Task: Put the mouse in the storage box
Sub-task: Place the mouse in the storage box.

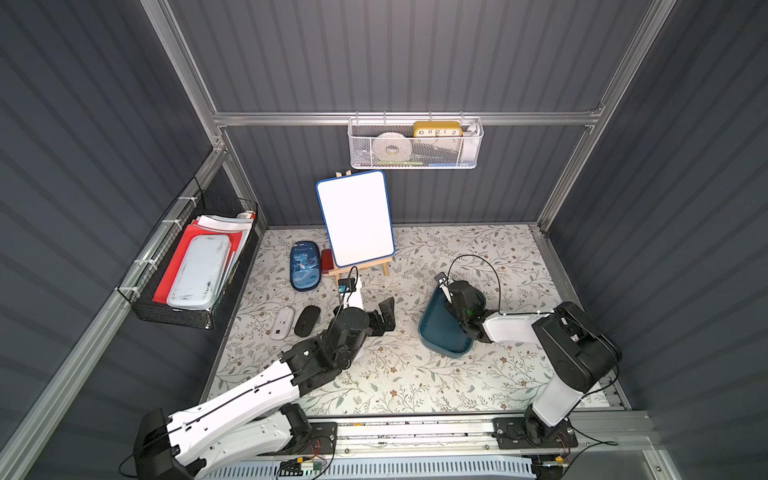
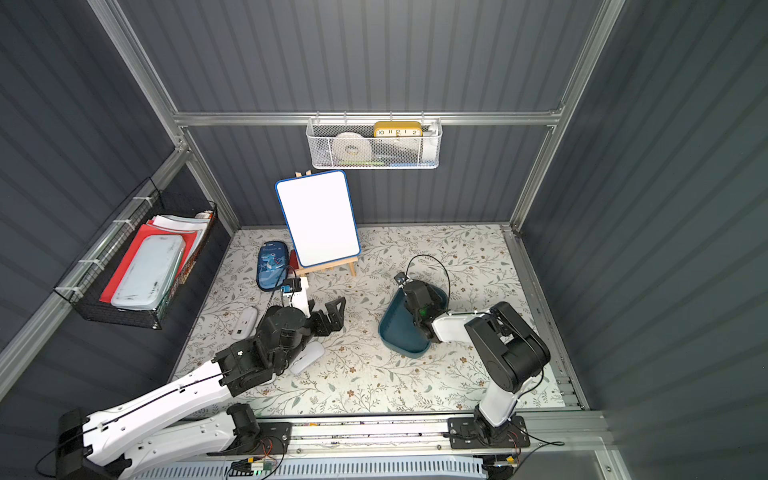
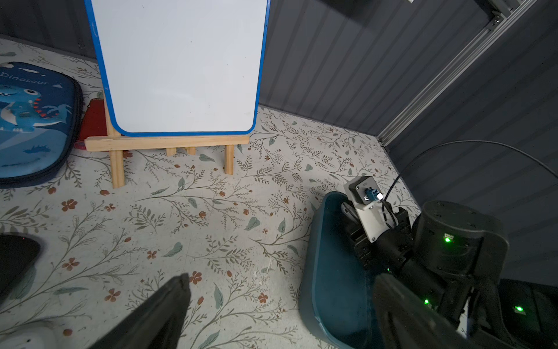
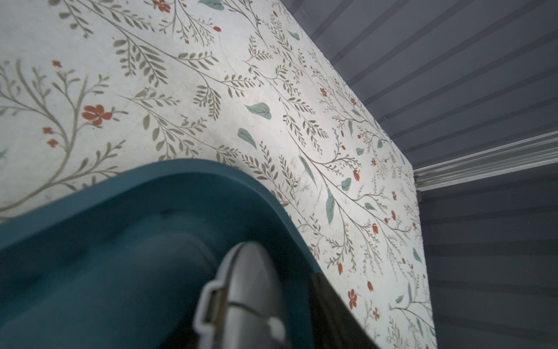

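A: Where's the mouse?

B: The mouse (image 4: 241, 296), smooth grey with a paler rim, is down inside the box (image 4: 120, 217), near one rounded corner. The box is a glossy teal plastic tub with sloped walls, standing on the floral-print table (image 1: 415, 374).

A: Does the right gripper (image 1: 457, 296) grip it?

B: I cannot tell. One dark finger (image 4: 329, 305) lies alongside the mouse; the rest is hidden.

A: And the left gripper (image 1: 383, 318)?

B: Its jaws are spread wide and empty, above the table, between the box and a matte black mouse (image 1: 307, 320).
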Tool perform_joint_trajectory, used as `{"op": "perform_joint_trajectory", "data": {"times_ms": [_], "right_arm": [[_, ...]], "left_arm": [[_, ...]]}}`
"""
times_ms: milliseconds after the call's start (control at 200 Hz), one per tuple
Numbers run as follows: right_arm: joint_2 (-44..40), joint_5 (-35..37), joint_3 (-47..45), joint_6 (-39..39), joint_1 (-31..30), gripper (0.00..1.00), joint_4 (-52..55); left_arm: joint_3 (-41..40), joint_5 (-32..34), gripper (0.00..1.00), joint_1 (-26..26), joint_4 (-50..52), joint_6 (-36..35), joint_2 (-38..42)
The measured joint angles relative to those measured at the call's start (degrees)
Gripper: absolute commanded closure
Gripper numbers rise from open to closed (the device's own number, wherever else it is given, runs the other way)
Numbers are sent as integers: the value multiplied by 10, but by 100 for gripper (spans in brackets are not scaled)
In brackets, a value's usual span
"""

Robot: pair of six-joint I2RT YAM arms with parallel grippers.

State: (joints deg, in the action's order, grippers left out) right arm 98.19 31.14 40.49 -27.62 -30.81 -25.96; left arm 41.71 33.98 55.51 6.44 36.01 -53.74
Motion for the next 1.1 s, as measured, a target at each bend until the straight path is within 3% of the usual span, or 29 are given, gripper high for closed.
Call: {"op": "perform_joint_trajectory", "data": {"times_ms": [155, 210, 295, 560, 755, 1101], "right_arm": [[-5, -9, 4, 16, -4, 34, 35], [-11, -18, 7, 26, -4, 22, 52], [-33, -38, 15, 37, -5, 16, 85], [-113, -100, 41, 82, -5, 13, 162], [-188, -130, 43, 113, -5, 12, 208], [-338, -203, 15, 201, -5, 9, 251]], "left_arm": [[0, -6, 1, 0, 0, 0, -9], [0, -9, 1, 0, 1, 2, -16], [2, -14, 1, -1, 5, 13, -29], [2, -61, 1, -13, 27, 67, -87], [-2, -125, 1, -81, 24, 89, -125], [-12, -190, 1, -146, 27, 114, -230]]}}
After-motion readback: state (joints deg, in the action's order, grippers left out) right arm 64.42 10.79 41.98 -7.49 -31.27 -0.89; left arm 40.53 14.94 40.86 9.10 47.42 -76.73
